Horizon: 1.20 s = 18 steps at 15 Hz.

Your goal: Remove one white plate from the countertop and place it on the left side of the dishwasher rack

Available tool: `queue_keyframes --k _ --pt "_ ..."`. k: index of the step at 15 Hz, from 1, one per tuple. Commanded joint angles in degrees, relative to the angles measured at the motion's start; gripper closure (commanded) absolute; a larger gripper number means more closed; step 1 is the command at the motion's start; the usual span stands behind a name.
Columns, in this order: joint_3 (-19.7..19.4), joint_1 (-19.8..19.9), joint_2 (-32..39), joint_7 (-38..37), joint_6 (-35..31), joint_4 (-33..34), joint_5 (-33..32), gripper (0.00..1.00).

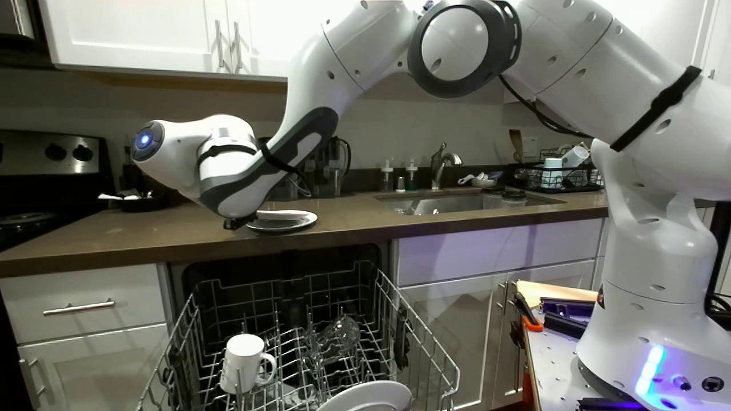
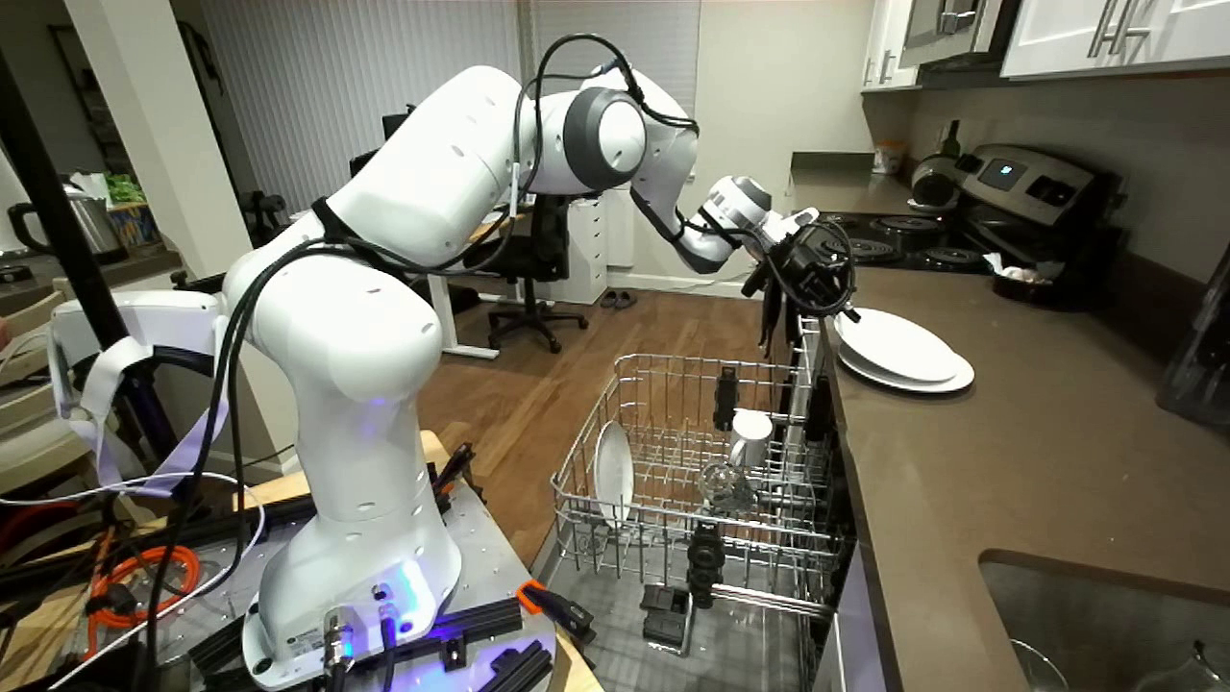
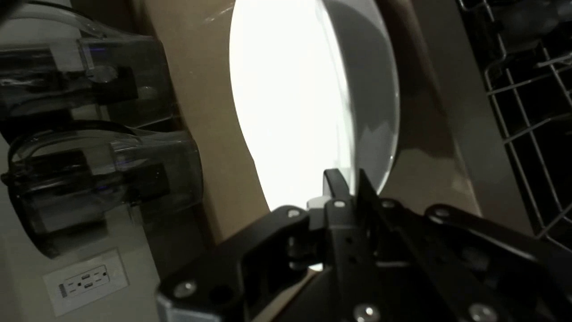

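Two white plates lie on the brown countertop [image 2: 1047, 432] by its front edge. The upper white plate [image 2: 898, 343] is tilted over the lower white plate [image 2: 947, 383], with its gripped side raised; they also show in an exterior view [image 1: 288, 216]. In the wrist view, the rim of the upper plate [image 3: 290, 89] runs between the two black fingers of my gripper [image 3: 351, 181], which are closed on it. The gripper [image 2: 849, 313] is at the plate's stove-side edge. The grey wire dishwasher rack [image 2: 673, 360] is pulled out below the counter; it also shows in an exterior view [image 1: 422, 328].
The rack holds a white mug [image 1: 243, 362], a clear glass [image 1: 341, 337] and another plate standing upright [image 2: 613, 471]. A black dish [image 2: 1033, 284] and the stove [image 2: 894, 240] lie beyond the plates. Clear pitchers [image 3: 147, 174] stand at the wall. The sink [image 1: 445, 202] is farther along the counter.
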<state>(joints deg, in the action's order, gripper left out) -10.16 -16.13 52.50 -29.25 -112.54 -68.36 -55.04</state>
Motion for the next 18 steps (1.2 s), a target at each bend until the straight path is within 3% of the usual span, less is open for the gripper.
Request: queue_keyframes --k 1,13,18 --pt "-0.6 -1.3 -2.1 -3.5 2.0 -2.8 -2.9 0.95" --pt "0.5 -2.2 -4.3 -8.3 6.0 -6.3 -8.7 0.95" --pt "2.0 -2.5 -8.1 -9.3 6.8 -10.9 -10.1 0.94"
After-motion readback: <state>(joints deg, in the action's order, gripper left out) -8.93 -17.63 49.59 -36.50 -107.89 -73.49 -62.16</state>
